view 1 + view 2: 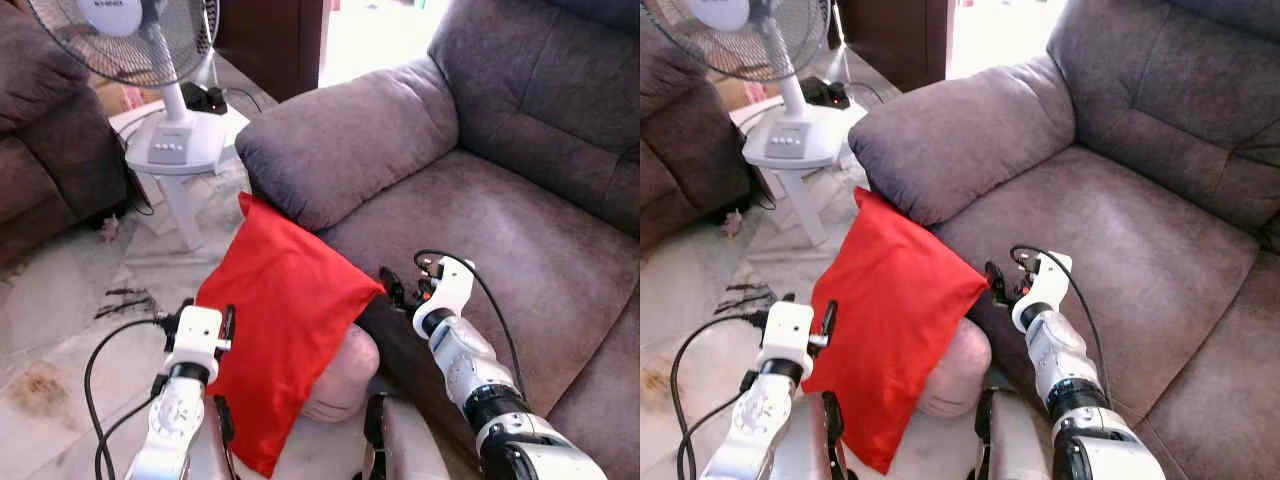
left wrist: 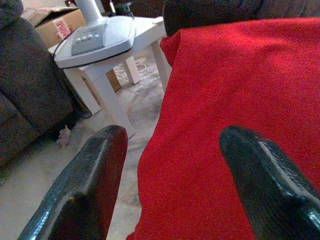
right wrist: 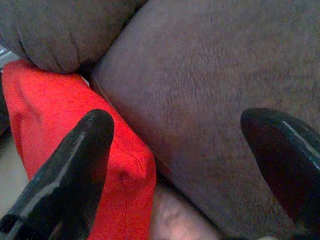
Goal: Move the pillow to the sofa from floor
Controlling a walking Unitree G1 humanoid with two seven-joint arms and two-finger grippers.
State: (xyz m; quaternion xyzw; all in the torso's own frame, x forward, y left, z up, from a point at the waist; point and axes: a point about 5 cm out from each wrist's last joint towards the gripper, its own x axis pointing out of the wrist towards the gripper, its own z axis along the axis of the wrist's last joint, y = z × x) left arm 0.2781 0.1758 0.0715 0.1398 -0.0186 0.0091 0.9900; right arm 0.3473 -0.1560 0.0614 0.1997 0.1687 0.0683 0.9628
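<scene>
While the fan (image 1: pixel 120 30) and its little white desk (image 1: pixel 185 150) sit in the upper left of the frame doing nothing, the action is lower down. The left gripper (image 2: pixel 170 175) is at the lower left, fingers spread wide, lined up on the left edge of the red pillow (image 1: pixel 285 300) but not pinching it as far as I can see. The pillow fills the middle of the frame, tilted, its top corner up against the front of the sofa's armrest (image 1: pixel 350 140), its lower end hanging toward the floor (image 1: pixel 60 320) with something pale and rounded (image 1: pixel 345 375) behind it. Just right of centre, the right gripper (image 1: pixel 393 287) is also wide open, sitting at the pillow's right corner, right by the front edge of the sofa (image 1: pixel 520 250) seat.

What could go wrong, I reckon: neither gripper has hold of the fabric, so if they close too shallow it's soft cloth and it'll just slide out and drop. That corner up against the armrest could snag on the lift too.

Hard to tell: what that pale lump is, whether the pillow's bottom end touches the floor (cut off at the lower edge), and what's actually propping it up.
</scene>
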